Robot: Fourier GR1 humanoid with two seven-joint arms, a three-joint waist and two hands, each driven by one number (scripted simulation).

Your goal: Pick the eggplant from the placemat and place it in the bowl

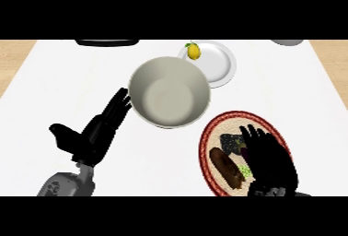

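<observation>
My right hand (270,159), fingers straight, hovers over the placemat (212,133), just beside the eggplant (227,167) lying there. I judge grasping comes next, then carrying to the bowl (170,92). My left hand (95,131) rests open.

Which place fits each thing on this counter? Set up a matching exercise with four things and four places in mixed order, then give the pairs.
Things:
1. eggplant
2. lemon
3. bowl
4. left robot hand

Places:
A. on the white plate
B. open on the counter, left of the bowl
C. on the round placemat
D. middle of the counter, empty

Pairs: 1-C, 2-A, 3-D, 4-B
</observation>
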